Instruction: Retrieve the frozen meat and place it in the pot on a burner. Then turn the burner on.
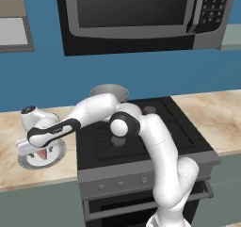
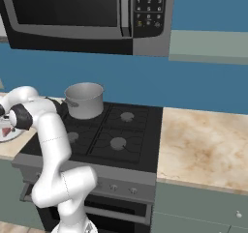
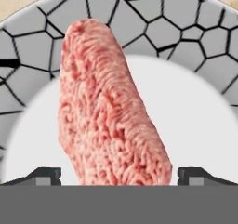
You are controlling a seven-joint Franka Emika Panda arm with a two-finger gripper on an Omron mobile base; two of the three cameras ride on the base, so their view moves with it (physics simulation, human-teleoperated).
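Arm bent sharply at the elbow over the stove (image 1: 141,141), forearm reaching left and down across the counter (image 1: 12,169). Gripper (image 3: 119,174) poised low over the plate (image 1: 56,153), jaws spread wide, 1 fingertip (image 3: 44,174) on each side of the frozen meat (image 3: 109,111), neither seen pressing it. Frozen meat lying on the plate's white centre, ringed by a cracked grey rim, on the counter left of the stove. Pot (image 2: 85,100) upright on the rear left burner. Among 4 burners, front right burner (image 2: 118,142) bare.
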